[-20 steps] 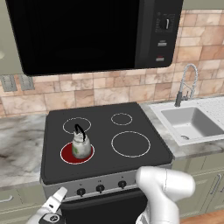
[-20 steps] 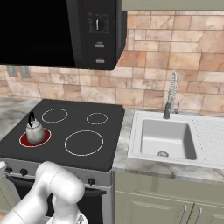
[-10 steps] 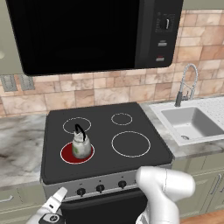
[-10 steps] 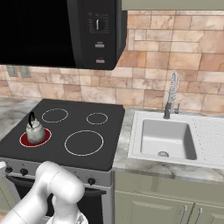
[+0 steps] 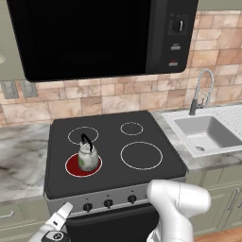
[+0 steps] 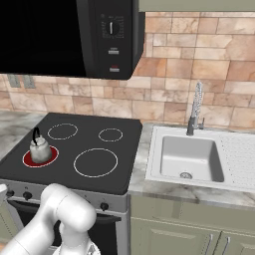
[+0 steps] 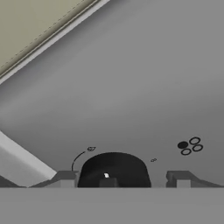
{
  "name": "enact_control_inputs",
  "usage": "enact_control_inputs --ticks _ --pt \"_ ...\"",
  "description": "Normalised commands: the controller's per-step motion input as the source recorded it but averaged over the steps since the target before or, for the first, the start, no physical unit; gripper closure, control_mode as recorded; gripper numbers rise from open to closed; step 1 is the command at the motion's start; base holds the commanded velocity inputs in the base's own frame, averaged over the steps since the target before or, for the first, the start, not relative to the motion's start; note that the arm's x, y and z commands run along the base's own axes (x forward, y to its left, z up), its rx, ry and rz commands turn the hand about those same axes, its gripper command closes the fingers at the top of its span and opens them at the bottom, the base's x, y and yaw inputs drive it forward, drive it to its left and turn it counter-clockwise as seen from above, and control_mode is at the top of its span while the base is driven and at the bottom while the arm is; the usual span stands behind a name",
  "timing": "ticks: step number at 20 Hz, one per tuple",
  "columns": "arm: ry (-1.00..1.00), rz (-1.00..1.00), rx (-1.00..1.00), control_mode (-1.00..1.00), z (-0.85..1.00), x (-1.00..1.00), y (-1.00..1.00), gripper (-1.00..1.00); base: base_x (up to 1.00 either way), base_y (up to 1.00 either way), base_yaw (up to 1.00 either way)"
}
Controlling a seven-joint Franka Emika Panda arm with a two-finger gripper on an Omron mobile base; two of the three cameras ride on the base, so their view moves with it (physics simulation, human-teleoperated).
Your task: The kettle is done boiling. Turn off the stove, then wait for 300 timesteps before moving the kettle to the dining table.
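Nothing in either base view has shifted since the earlier frames: kettle, stove and arm sit as before. From left to right in the left base view, a marble counter (image 5: 21,156) adjoins the stove (image 5: 156,130), whose front-left burner (image 5: 71,168) glows red beneath the kettle (image 5: 87,156); 3 further white-ringed burners are unlit. A sink (image 5: 208,134) with a faucet (image 5: 201,92) lies to the right, and a black microwave (image 5: 104,35) hangs above. The hand (image 5: 56,226) is low at the stove's front panel, at the left end of the knob row. In the hand view, its 2 fingertips (image 7: 65,178) flank a black knob (image 7: 114,169) with a gap on each side, so the hand is open, gripping nothing.
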Motion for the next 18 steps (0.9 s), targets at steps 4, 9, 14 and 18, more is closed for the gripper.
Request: enact_control_inputs --ticks 4,9,14,18 --pt "0.00 0.00 0.00 -1.00 0.00 0.00 0.00 1.00 0.00 0.00 0.00" --pt "-0.02 0.00 0.04 -1.00 0.00 -0.01 -0.04 1.00 0.00 0.00 0.00" --pt "0.00 0.00 0.11 -1.00 0.00 -0.03 -0.12 1.00 0.00 0.00 0.00" --pt "0.00 0.00 0.16 -1.00 -0.09 0.00 -0.17 1.00 0.00 0.00 0.00"
